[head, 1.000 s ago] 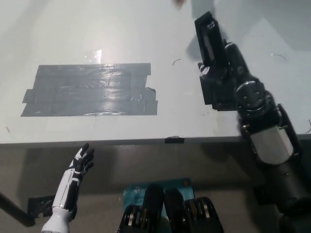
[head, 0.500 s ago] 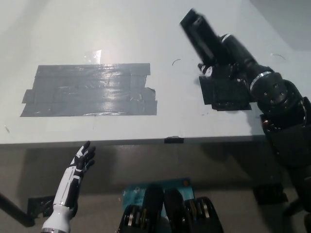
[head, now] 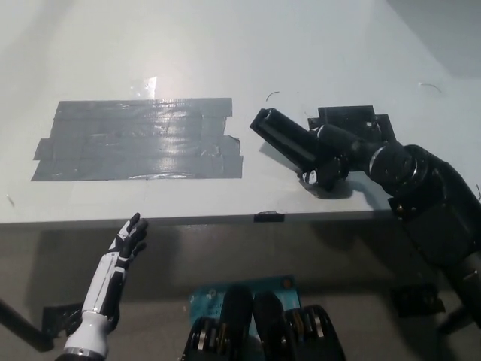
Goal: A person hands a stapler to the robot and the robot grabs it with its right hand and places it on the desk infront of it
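Desk [head: 316, 45] fills most of my view, pale and flat, with its near edge running across just above my resting arm. Grey duct-tape patch [head: 139, 139] lies on the desk's left half, well apart from the work, so I treat it as no obstacle. My black right arm [head: 432, 207] reaches in from the lower right and angles toward the middle, low over the surface, because the task wants the stapler set down in front of me. A dark square of black tape [head: 353, 119] sits on the desk just behind my wrist. My right hand [head: 327, 154] is clamped on the black stapler [head: 284, 137], which juts out to the left, tilted; I cannot tell whether it touches the desk yet. My white left hand [head: 128, 242] hangs below the desk edge at lower left, fingers apart, holding nothing, out of the way.
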